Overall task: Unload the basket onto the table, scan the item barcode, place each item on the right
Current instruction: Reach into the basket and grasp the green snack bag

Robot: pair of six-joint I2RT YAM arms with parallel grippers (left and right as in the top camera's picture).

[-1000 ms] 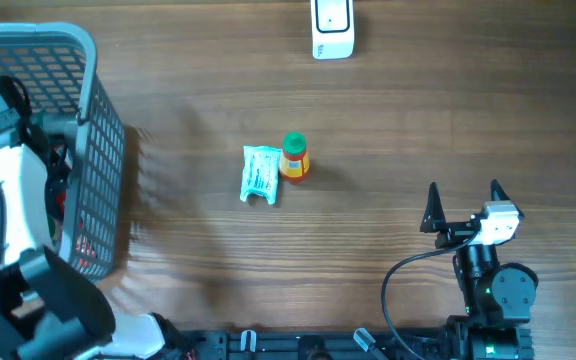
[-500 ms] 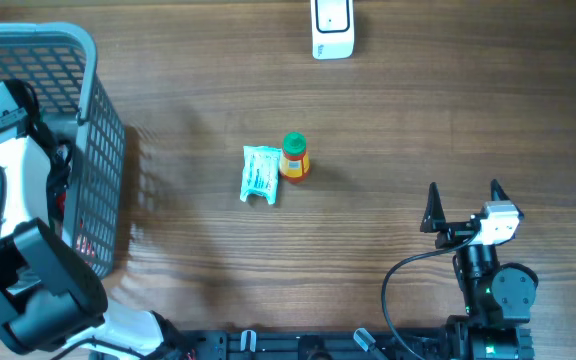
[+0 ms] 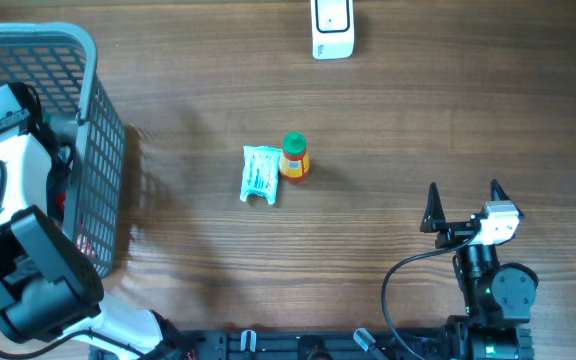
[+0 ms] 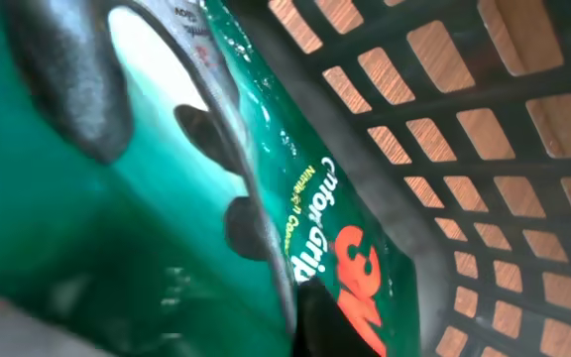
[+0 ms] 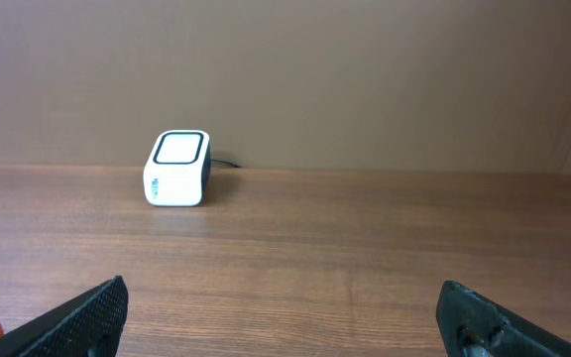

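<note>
- Having been moved deeper into the nine-o'clock basket [image 3: 98,130], the left gripper [image 4: 196,198] is pressed to a green packet [image 4: 295,169]; its jaws are closing on it.
- The right gripper [image 3: 463,205] is left agape at five o'clock; pickup is judged begun.

The brown wooden table [image 3: 418,120] carries a grey plastic mesh basket [image 3: 88,60] at its left and a white box-shaped scanner [image 3: 332,28] at the far edge. In the middle a small white-green packet [image 3: 260,174] lies just beside a small orange bottle with green cap [image 3: 294,158].

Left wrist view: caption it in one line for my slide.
Green 3M Comfort Grip package close up beside the grey basket lattice, wooden table visible through the holes.
</note>
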